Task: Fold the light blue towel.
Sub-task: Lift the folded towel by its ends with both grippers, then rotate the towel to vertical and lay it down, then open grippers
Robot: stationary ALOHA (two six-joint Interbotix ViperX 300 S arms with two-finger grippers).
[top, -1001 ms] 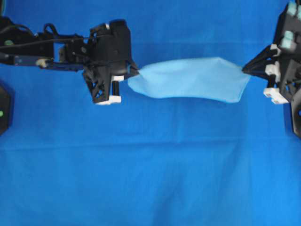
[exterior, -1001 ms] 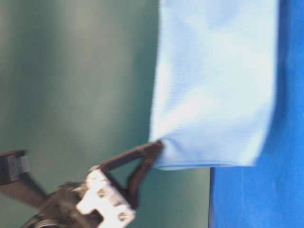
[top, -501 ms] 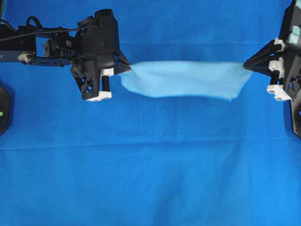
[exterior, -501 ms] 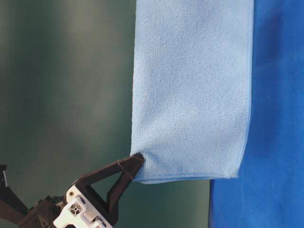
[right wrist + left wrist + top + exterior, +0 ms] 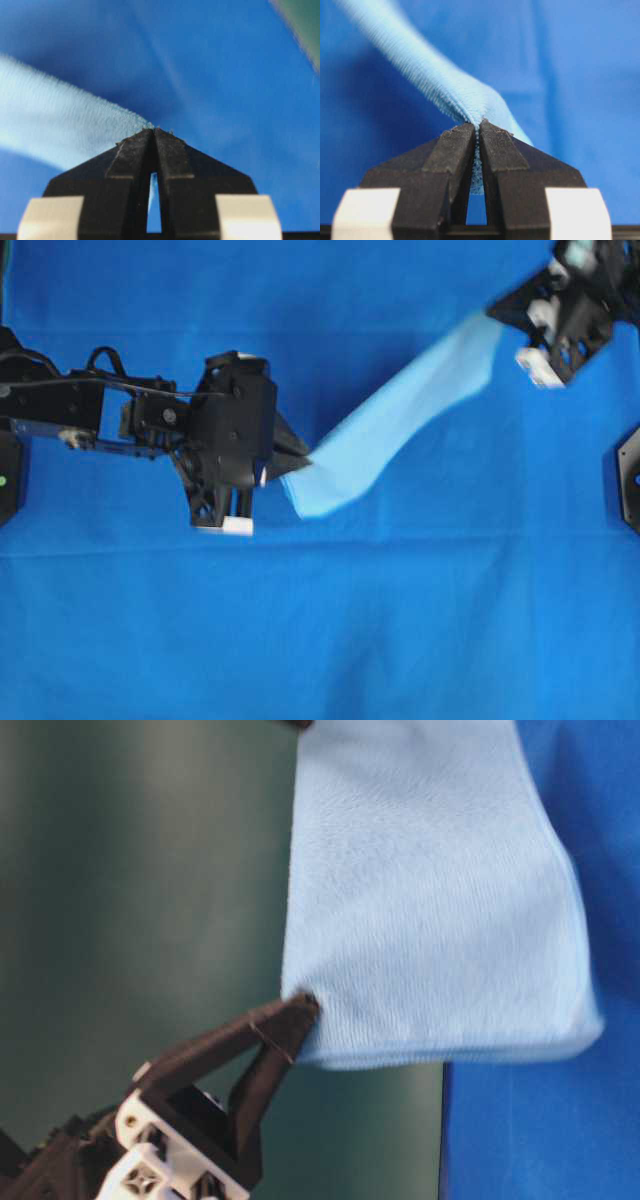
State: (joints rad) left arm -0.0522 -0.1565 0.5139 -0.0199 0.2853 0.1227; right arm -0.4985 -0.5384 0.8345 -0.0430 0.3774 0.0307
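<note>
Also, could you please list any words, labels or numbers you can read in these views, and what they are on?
None can be read: the towel, the blue cloth under it, the left gripper and the right gripper show no print or labels.

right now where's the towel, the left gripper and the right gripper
towel (image 5: 400,425), overhead view, middle of the stretched cloth
left gripper (image 5: 477,131), left wrist view, fingertips pinching the towel's end
right gripper (image 5: 154,134), right wrist view, closed fingertips on the towel's other end
</note>
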